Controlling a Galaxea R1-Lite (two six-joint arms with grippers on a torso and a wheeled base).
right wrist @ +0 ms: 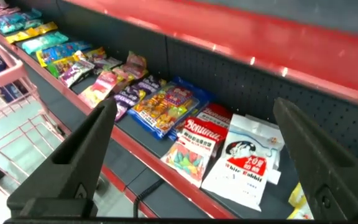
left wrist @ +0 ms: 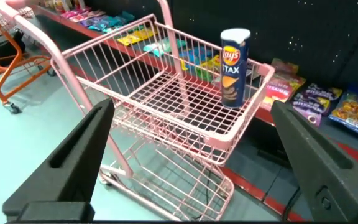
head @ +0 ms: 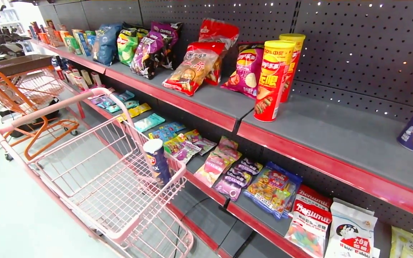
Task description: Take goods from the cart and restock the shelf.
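Can [left wrist: 234, 68] upright in cart [left wrist: 166, 119], left claw [left wrist: 191, 111] spread

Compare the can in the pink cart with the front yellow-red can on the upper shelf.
The cart can is dark blue, white lid; the shelf can is red, yellow top and lid. The cart can stands alone in the pink cart; the shelf can stands on the upper shelf, a matching can behind it. Both are upright tubes.
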